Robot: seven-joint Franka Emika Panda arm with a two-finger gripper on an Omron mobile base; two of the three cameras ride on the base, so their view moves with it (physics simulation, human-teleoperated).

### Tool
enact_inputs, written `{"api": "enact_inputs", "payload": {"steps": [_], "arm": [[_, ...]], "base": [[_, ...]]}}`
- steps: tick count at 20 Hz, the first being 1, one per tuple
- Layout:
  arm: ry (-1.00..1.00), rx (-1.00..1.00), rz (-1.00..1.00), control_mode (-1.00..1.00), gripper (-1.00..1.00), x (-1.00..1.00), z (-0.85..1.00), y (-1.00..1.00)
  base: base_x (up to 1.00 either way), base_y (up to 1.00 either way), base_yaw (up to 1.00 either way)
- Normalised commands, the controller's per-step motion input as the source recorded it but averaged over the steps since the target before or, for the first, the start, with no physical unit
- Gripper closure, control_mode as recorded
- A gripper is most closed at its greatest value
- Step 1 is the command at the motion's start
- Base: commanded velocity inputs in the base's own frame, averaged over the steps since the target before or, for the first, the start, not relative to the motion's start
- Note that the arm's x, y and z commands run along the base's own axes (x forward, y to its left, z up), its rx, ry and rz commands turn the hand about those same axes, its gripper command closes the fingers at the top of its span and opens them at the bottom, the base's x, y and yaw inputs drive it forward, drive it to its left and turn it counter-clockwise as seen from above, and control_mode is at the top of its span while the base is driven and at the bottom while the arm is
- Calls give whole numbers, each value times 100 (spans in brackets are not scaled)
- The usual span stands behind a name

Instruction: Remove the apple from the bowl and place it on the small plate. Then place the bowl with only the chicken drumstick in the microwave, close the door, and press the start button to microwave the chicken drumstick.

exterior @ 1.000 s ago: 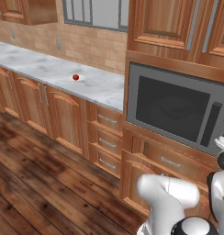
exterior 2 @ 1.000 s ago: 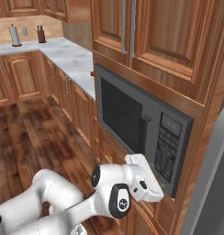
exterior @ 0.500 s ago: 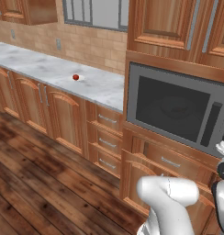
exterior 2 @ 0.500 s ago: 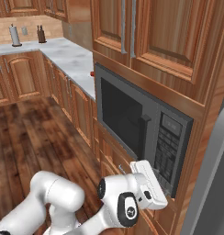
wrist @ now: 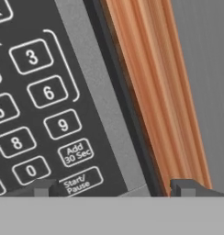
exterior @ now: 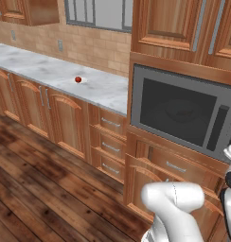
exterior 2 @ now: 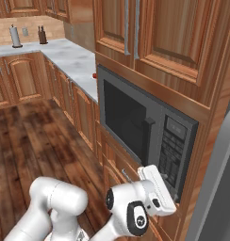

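Note:
The microwave [exterior: 179,111] sits built into the wooden cabinets with its door [exterior: 170,108] shut, also seen from the right side as microwave [exterior 2: 135,122]. My gripper [wrist: 114,189] stands open, close in front of the dark control strip [exterior 2: 172,147]. Its left fingertip [wrist: 40,188] is just beside the Start/Pause button [wrist: 81,182], and the right one lies past the strip's edge. My white hand [exterior 2: 157,190] hovers at the strip's lower end. The apple [exterior: 78,79] is a small red dot on the marble counter; I cannot make out the small plate under it. The bowl and chicken drumstick are hidden.
Wooden upper cabinets [exterior: 183,28] hang above the microwave and drawers [exterior: 110,142] sit below the counter [exterior: 51,71]. A grey panel [exterior 2: 216,179] stands right of the microwave column. A paper-towel roll [exterior 2: 14,36] and knife block [exterior 2: 42,35] stand far back. Wood floor [exterior: 37,189] lies to the left.
My hand has shifted slightly in front of the control strip and the arm's elbow has swung lower. The microwave door stays shut and the apple has not moved.

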Motion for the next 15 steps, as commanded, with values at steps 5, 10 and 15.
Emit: {"api": "enact_inputs", "payload": {"steps": [5,10,15], "arm": [[0,0,0,-100,-100,14,-24,-14],[0,0,-1,-100,-100,6,-33,-29],[0,0,0,-100,-100,0,-32,-55]], "base": [[0,0,0],[0,0,0],[0,0,0]]}}
